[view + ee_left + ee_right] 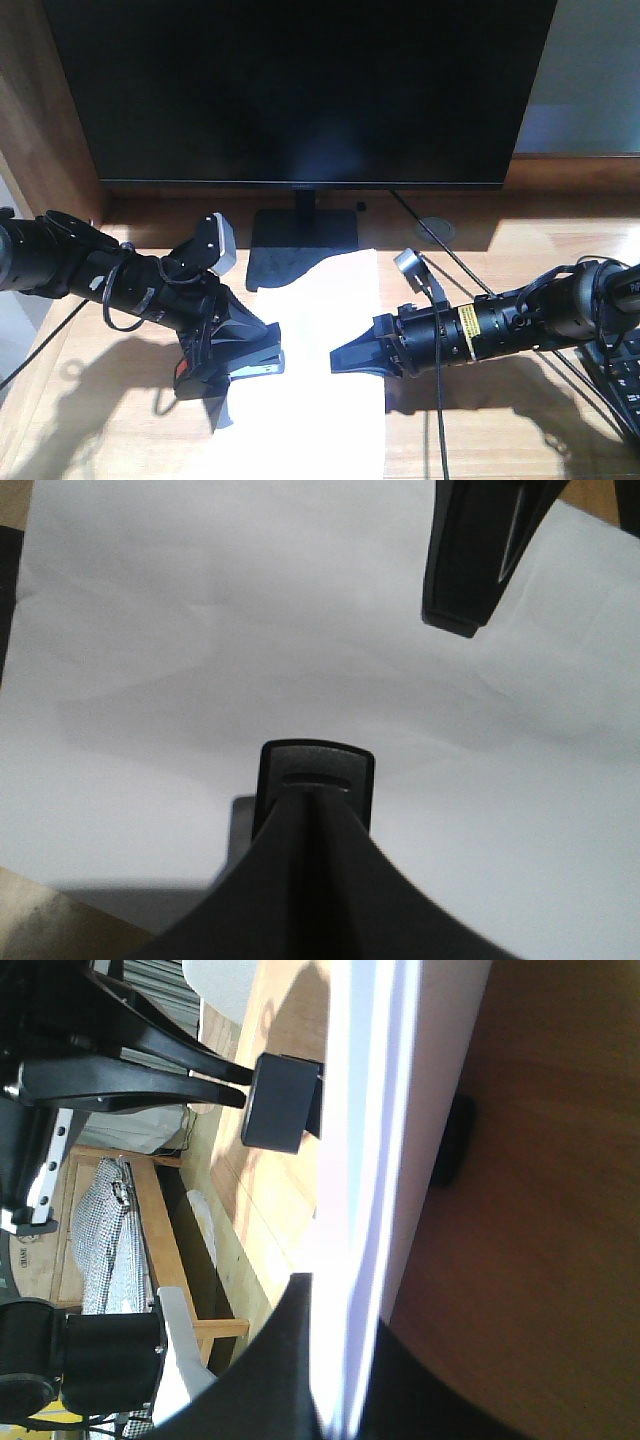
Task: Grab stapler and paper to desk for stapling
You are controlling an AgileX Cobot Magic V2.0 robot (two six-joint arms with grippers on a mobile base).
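The left end effector (232, 372) is clamped on the stapler (222, 366), its nose over the left edge of the paper (330, 370) held up off the table (500, 440) before the monitor (300, 90). The right end effector (345, 360) pinches the paper's right edge. The paper is light, limp and easily creased, so it is best held near an edge; the stapler is rigid and takes a firm grip across its body.

The worktop (520, 420) is showing pale wood with plank grain, sunlit and smooth. The paper (330, 330) is showing white, matt and faintly rippled. The stapler (235, 365) is looking like black plastic. The monitor (300, 90) screen is reflecting dully, its base (300, 245) staying matt black.
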